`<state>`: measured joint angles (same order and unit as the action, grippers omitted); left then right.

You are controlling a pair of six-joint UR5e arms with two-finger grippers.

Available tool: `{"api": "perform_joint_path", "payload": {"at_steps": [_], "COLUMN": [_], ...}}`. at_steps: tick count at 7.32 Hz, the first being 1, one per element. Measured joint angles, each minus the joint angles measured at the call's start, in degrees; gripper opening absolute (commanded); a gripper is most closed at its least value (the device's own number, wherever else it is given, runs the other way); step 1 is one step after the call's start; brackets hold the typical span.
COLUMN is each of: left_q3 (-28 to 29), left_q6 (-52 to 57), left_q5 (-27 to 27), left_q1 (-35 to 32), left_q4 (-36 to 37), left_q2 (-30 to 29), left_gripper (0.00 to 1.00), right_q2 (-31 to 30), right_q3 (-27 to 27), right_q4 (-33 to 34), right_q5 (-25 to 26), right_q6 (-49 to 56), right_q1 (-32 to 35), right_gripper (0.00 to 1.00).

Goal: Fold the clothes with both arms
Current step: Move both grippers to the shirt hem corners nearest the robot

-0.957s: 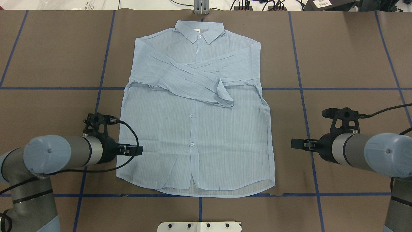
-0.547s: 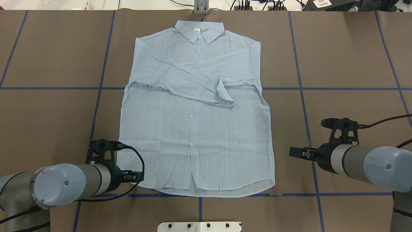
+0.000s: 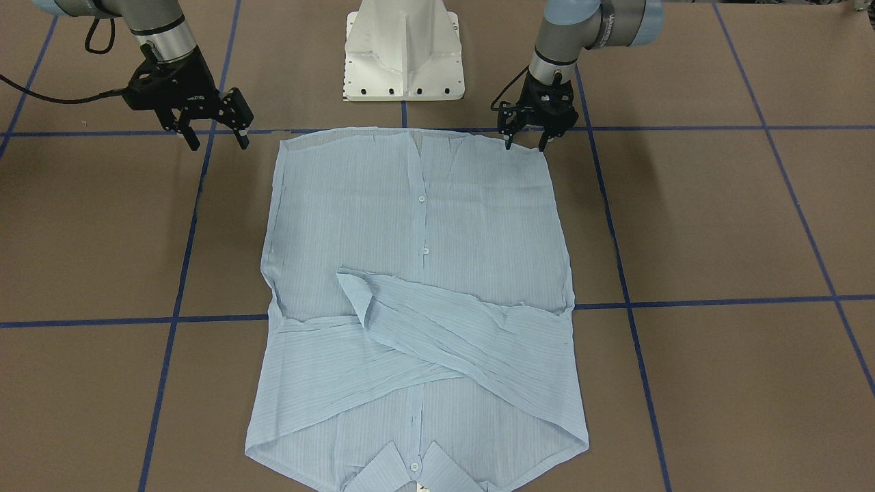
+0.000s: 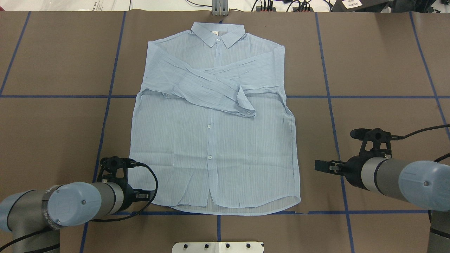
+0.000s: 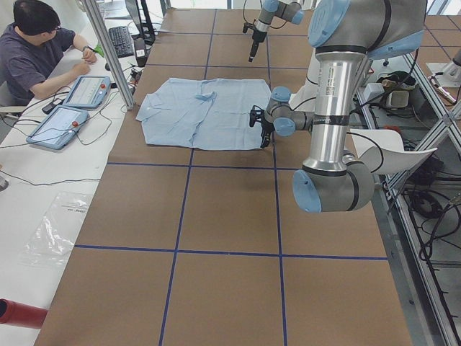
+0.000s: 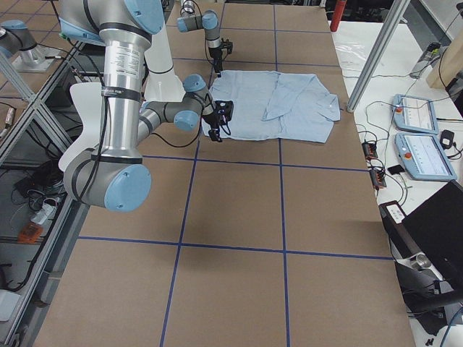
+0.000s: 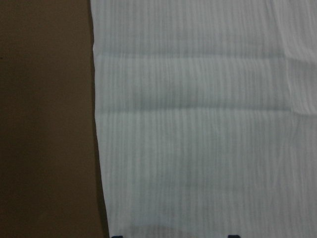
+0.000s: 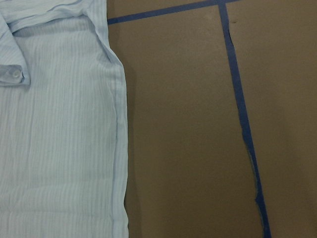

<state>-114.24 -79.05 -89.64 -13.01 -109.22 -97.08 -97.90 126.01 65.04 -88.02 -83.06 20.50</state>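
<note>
The pale-blue shirt (image 4: 214,140) lies flat and face up, collar far from me, both sleeves crossed over the chest. It also shows in the front view (image 3: 417,225). My left gripper (image 4: 149,194) is open at the shirt's near left hem corner; in the front view (image 3: 526,142) its fingers stand just over the hem edge. The left wrist view is filled by the shirt fabric (image 7: 198,124) and its side edge. My right gripper (image 4: 318,165) is open and empty, apart from the shirt's right edge; it also shows in the front view (image 3: 213,140). The right wrist view shows that edge (image 8: 59,148).
The brown table cover (image 4: 379,70) carries blue tape lines (image 4: 330,105). The white pedestal base (image 3: 403,55) stands at the near edge behind the hem. An operator (image 5: 32,50) sits with tablets at the far side.
My left gripper has moved back along the shirt's left edge to the hem corner. My right gripper has shifted slightly toward the near edge. The shirt has not moved.
</note>
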Motion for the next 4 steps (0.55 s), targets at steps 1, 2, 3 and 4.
{"api": "perform_joint_path", "payload": {"at_steps": [1,2,3,4], "left_q3": [0.0,0.0,0.2,0.2], "left_q6": [0.6,1.5,2.0,2.1], "left_q5": [0.0,0.0,0.0,-0.2], "left_q1": [-0.6,-1.5,-2.0,-2.2], "left_q4": [0.0,0.0,0.0,0.1], "left_q2": [0.0,0.0,0.2,0.3], "left_gripper": [0.75,0.75,0.75,0.72], "right_q2": [0.0,0.1,0.1,0.1], "right_q3": [0.0,0.0,0.0,0.0], "right_q4": [0.0,0.0,0.0,0.0], "right_q5": [0.2,0.4,0.4,0.5], "right_q6": [0.0,0.0,0.0,0.0], "right_q1": [0.0,0.0,-0.1,-0.1], "right_gripper": [1.00,1.00,1.00,1.00]}}
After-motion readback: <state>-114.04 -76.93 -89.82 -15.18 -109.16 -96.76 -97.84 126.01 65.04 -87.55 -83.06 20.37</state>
